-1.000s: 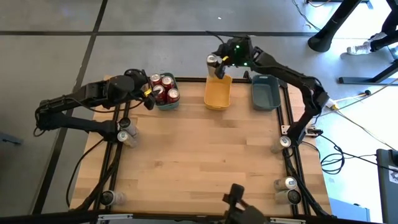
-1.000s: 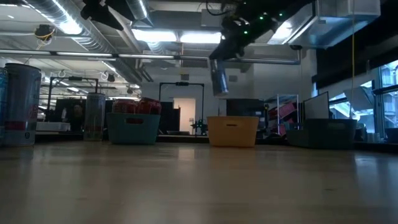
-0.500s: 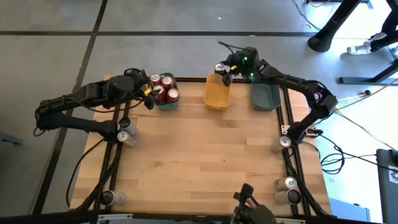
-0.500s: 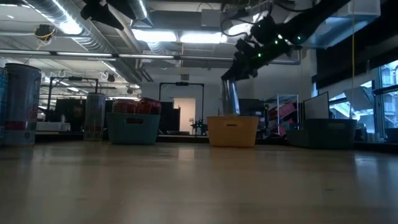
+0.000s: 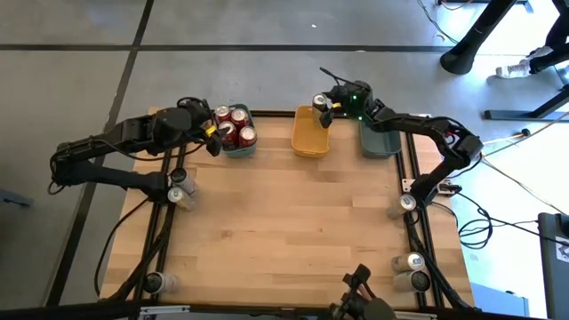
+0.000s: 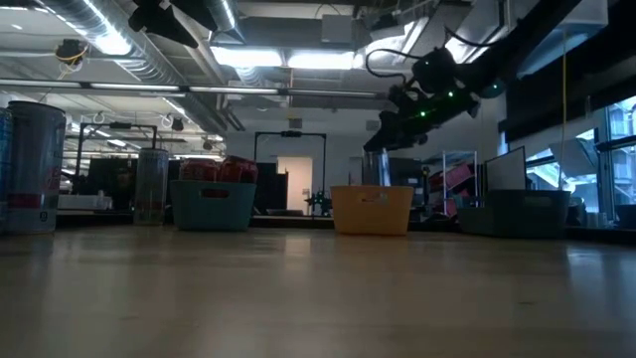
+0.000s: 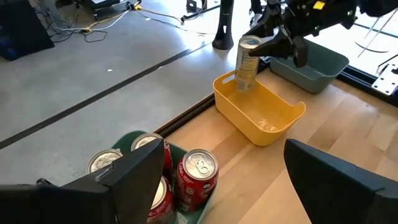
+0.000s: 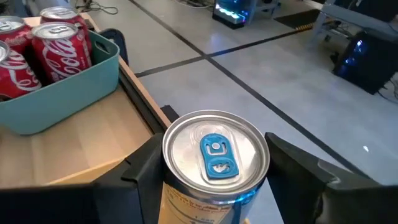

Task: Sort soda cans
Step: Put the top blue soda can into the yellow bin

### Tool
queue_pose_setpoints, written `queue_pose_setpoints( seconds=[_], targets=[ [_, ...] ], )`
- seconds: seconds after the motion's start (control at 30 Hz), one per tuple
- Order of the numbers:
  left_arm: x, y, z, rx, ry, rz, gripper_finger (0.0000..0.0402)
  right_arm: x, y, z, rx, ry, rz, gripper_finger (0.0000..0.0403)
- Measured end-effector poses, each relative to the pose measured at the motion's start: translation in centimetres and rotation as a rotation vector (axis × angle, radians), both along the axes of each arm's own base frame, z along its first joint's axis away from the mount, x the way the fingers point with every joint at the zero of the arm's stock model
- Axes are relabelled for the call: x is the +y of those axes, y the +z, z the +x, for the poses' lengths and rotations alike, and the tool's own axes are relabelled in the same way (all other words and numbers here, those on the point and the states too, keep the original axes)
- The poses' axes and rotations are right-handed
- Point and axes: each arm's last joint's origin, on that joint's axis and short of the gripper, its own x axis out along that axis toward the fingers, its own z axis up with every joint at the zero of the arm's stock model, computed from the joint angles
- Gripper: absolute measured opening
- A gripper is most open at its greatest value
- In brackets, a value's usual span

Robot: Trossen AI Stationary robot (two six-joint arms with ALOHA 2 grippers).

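Gold can (image 7: 248, 63) clamped upright in right gripper (image 5: 325, 105) over yellow tray (image 5: 311, 136); lower vertically, seat base, then release.

Looking level across the worktop (image 6: 318, 298), we see three trays in a row at its far edge. The teal tray (image 6: 213, 205) stands to the left, with red cans (image 6: 217, 170) showing above its rim. The yellow tray (image 6: 372, 210) is in the middle. A dark tray (image 6: 512, 212) sits to the right, in shadow.

The right tool (image 6: 383, 139) comes in from above on a dark arm with green lights. It grips an upright can (image 6: 374, 169) whose lower end dips behind the yellow tray's rim.

At far left a large can (image 6: 32, 167) stands close to us, and a second can (image 6: 151, 185) farther back.
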Motion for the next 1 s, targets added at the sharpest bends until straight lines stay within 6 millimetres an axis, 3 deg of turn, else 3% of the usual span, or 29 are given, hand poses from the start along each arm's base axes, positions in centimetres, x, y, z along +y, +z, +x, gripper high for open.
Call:
queue_pose_setpoints(
  seconds=[0.53,0.83,1.0],
  targets=[
    [0.2,-0.6,1.2,0.046,-0.003,-0.004,0.0320,1.0,-2.6,-1.1,-0.041,-0.041,0.021,0.0222],
    [0.4,-1.2,2.1,0.089,-0.009,-0.004,0.0320,0.3,-5.2,-0.4,-0.055,-0.053,0.027,0.0223],
    [0.4,-1.2,2.1,0.090,-0.010,-0.003,0.0320,0.2,-5.5,-0.3,-0.055,-0.065,0.030,0.0223]
  ],
)
